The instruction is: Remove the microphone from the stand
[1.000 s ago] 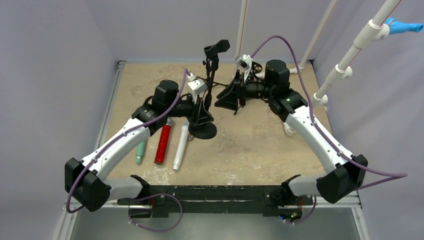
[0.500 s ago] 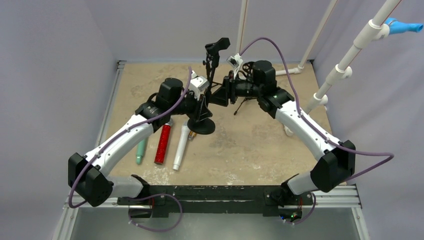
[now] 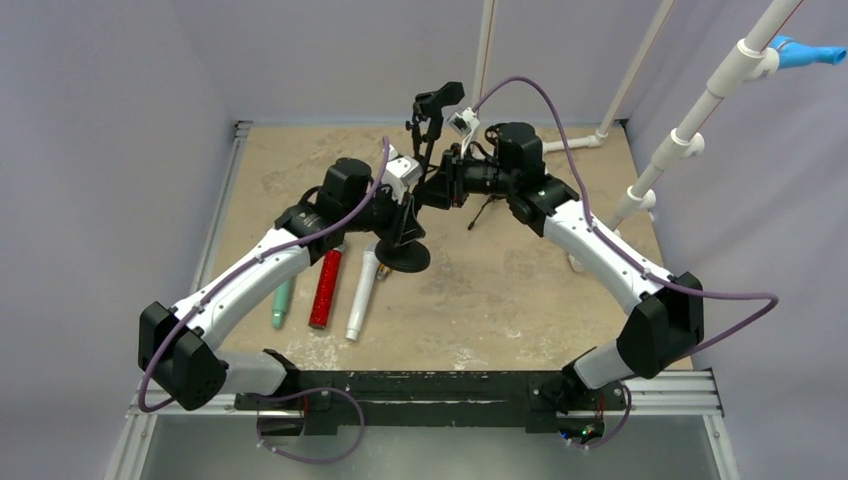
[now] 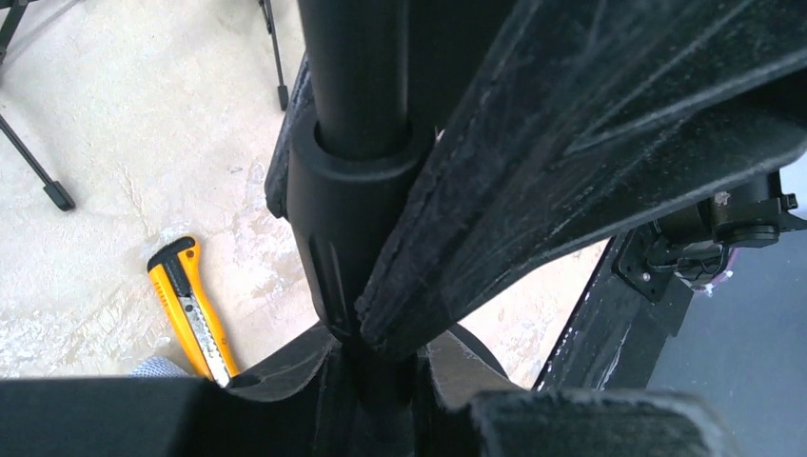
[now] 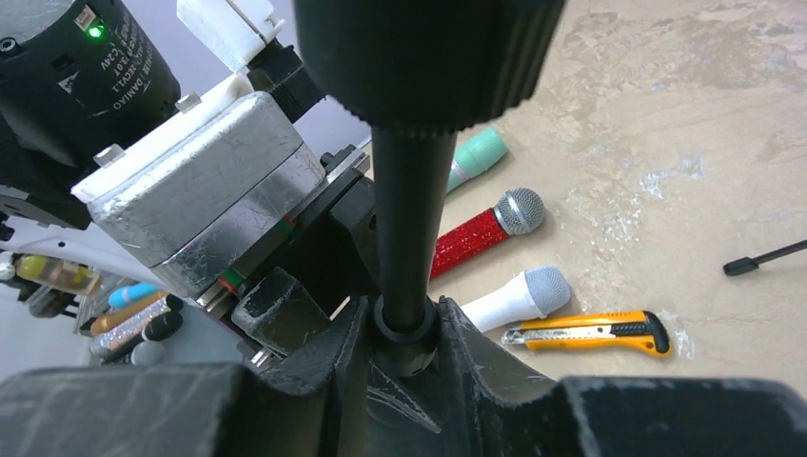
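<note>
Sandy table (image 3: 520, 290) bears green microphone (image 3: 283, 303), red microphone (image 3: 325, 287), white microphone (image 3: 361, 295), yellow knife (image 5: 585, 333); stand (image 3: 404, 257) nearby

Soft, even light from above, no glare.
The desk (image 3: 500, 290) is bright, with only faint shadows under the arms (image 3: 250, 285); in both wrist views the close stand (image 4: 352, 95) is almost black, with little detail.

A yellow box cutter (image 5: 590, 331) is lying flat on the sandy table (image 3: 500, 290). Tall white pipes (image 3: 690, 135) are standing at its far right side.
</note>
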Available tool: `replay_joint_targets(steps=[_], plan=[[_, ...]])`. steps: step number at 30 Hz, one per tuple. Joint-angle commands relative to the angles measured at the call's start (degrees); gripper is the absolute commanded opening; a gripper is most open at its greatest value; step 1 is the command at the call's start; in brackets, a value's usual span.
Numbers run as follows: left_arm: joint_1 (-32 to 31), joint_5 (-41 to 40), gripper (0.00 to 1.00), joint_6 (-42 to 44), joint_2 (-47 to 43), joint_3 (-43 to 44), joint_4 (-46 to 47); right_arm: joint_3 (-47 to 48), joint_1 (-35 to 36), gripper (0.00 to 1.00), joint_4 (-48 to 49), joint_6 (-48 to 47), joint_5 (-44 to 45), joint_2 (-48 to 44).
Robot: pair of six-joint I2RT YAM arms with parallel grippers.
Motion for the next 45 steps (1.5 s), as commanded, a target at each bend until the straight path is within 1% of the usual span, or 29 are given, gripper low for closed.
replay_joint_targets(steps=[1, 4, 5, 7, 10, 12, 13, 15, 16, 18, 20, 22, 25, 29, 32, 34, 35, 39, 41, 45], plan=[[-0.29, 1.98, 0.0, 0.66, -1.31, 2.17, 6.03, -0.87, 0.51, 0.17, 5.21, 0.7, -1.65, -0.46], [-0.33, 5.23, 0.0, 1.05, -2.3, 0.68, 7.55, -1.76, 0.5, 0.02, 5.9, -1.73, -3.69, -1.14], [-0.23, 7.05, 0.0, 1.59, -2.82, 0.08, 8.13, -1.98, 0.46, 0.0, 5.79, -3.15, -4.78, -1.53], [0.21, 12.6, 0.0, 2.63, -4.34, -1.69, 9.91, -2.62, -0.25, 0.0, 6.05, -5.53, -7.8, -2.53], [2.18, 26.14, 0.0, 0.69, -6.04, -4.47, 15.22, -3.35, -2.28, 0.0, 7.19, -7.67, -12.85, -3.9], [3.26, 34.55, 0.0, -3.3, -6.91, -6.79, 22.16, -4.17, -4.13, 0.0, 10.74, -6.27, -18.47, -4.64], [3.42, 37.95, 0.0, -5.06, -7.05, -7.84, 25.73, -4.73, -4.79, 0.0, 13.51, -4.76, -21.01, -4.89], [3.44, 43.25, 0.0, -7.53, -7.18, -8.86, 29.8, -5.35, -5.85, 0.0, 17.78, -1.73, -25.59, -5.01], [3.48, 45.31, 0.0, -9.02, -7.12, -9.16, 31.42, -5.21, -6.08, 0.01, 18.12, -1.32, -26.92, -4.93], [3.29, 48.53, 0.0, -12.43, -7.12, -9.78, 34.69, -4.59, -6.2, 0.11, 16.01, -2.58, -27.56, -5.01], [3.08, 50.24, 0.0, -13.86, -7.33, -10.16, 36.35, -3.6, -6.27, 0.23, 11.1, -6.05, -26.94, -5.14], [2.8, 50.83, 0.0, -13.87, -7.85, -10.38, 36.2, -2.77, -6.29, 0.32, 7.46, -9.1, -25.56, -5.21], [2.87, 50.83, 0.0, -13.35, -8.16, -10.4, 35.05, -2.39, -6.71, 0.38, 5.59, -9.62, -23.13, -5.25], [2.81, 48.66, 0.0, -11.0, -8.43, -9.74, 31.7, -2.02, -7.67, 0.41, 1.79, -11.94, -21.04, -5.93], [2.85, 42.58, 0.0, -6.74, -8.32, -7.69, 24.09, -2.29, -7.72, 0.42, -0.67, -13.25, -20.09, -7.61], [2.84, 37.63, 0.0, -3.65, -7.9, -5.62, 17.76, -2.16, -7.76, 0.43, -1.36, -12.82, -20.97, -8.75], [2.83, 35.36, 0.0, -2.85, -7.65, -4.71, 16.21, -1.93, -7.74, 0.43, -1.51, -12.46, -21.41, -9.31], [2.85, 27.26, 0.0, -2.14, -7.07, -3.61, 14.36, -0.06, -7.69, 0.44, -3.33, -11.74, -21.48, -10.62], [2.68, 23.27, 0.0, -1.56, -6.56, -2.74, 12.4, 0.45, -7.49, 0.44, -2.07, -9.1, -20.65, -10.66], [2.42, 18.41, 0.0, -0.84, -5.6, -1.18, 9.97, 2.44, -7.2, 0.45, -2.25, -7.63, -15.76, -9.55]])
